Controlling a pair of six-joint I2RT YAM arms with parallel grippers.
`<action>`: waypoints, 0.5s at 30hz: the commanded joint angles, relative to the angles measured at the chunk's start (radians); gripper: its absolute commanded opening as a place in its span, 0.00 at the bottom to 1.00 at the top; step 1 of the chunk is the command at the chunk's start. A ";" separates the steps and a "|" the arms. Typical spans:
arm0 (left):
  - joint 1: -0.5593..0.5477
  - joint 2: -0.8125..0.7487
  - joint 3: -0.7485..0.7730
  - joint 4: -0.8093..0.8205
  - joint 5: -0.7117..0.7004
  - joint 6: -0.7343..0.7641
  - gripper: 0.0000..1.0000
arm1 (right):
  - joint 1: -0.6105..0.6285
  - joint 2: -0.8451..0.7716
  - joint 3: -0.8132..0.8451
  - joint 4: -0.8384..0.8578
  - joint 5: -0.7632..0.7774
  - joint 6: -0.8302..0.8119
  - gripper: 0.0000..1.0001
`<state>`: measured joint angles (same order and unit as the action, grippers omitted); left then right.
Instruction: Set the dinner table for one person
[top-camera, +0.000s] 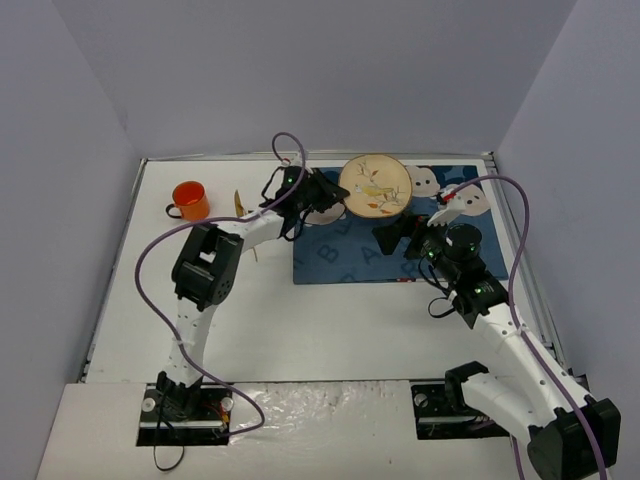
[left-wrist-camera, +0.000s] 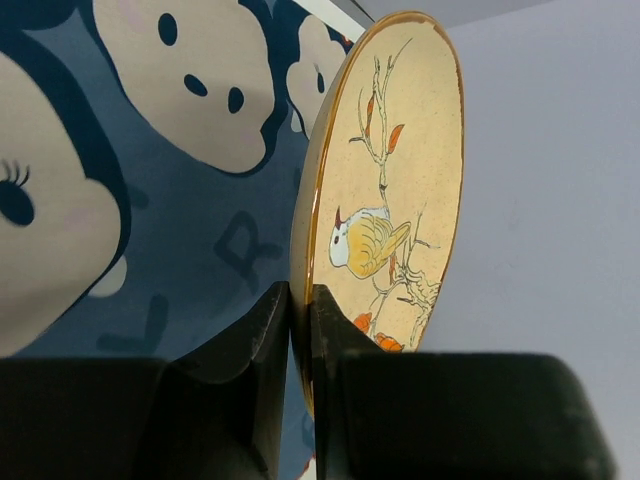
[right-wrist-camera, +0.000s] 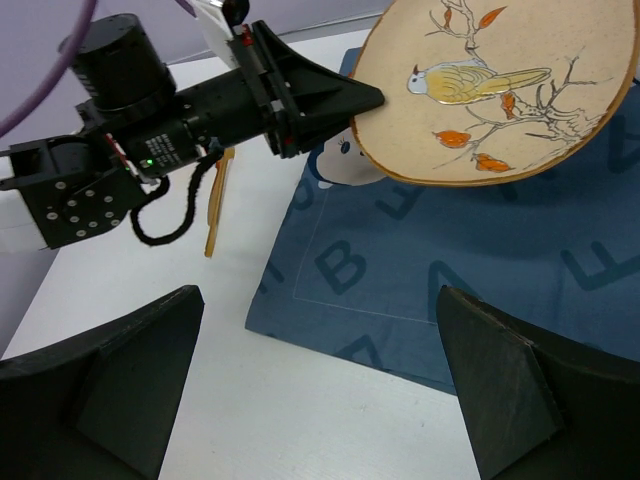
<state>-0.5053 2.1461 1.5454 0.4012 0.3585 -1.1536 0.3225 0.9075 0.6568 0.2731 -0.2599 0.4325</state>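
1. Top external view, far left: an orange mug (top-camera: 189, 199) stands on the white tabletop (top-camera: 300, 330), which lies under everything here. A thin wooden utensil (top-camera: 238, 203) lies just to the mug's right. Both are apart from the plate work, so the left arm need not sweep over them.
2. Next come the left fingers (left-wrist-camera: 262, 330), clenched on the left rim of the plate (left-wrist-camera: 385, 200). The left wrist view shows one finger on the painted face and one on the underside. This is a narrow pinch at the edge, so I judge a quick wrist turn could let the plate pivot; slow moves suit it.
3. In the middle, the plate hangs tilted over the far part of the blue mat (right-wrist-camera: 450, 280), its bird painting facing up. Whether its far rim touches the mat is hard to tell from these views; it probably hangs clear.
4. The step in hand looks like laying the plate on the mat.
   - Level the plate first and carry it toward the mat's middle.
   - Lower it until the underside rests flat.
   - Only then let go, and slide the fingers out sideways and low, so the rim is not lifted.
5. On the right, the right fingers (right-wrist-camera: 110, 390) are spread wide and grasp nothing. They hover over the near right part of the mat, facing the plate. They are best held back from the landing spot, or used to steady the free rim.
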 joint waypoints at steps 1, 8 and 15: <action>-0.033 0.040 0.207 0.233 0.012 -0.099 0.00 | 0.007 -0.021 0.052 0.035 0.046 -0.021 0.99; -0.070 0.159 0.323 0.198 -0.023 -0.112 0.00 | 0.006 -0.035 0.027 0.031 0.057 -0.014 0.99; -0.091 0.244 0.398 0.164 -0.038 -0.123 0.00 | 0.007 -0.040 0.023 0.017 0.060 -0.018 0.99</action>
<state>-0.5832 2.4616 1.8270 0.3825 0.3154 -1.2110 0.3225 0.8836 0.6582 0.2462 -0.2217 0.4241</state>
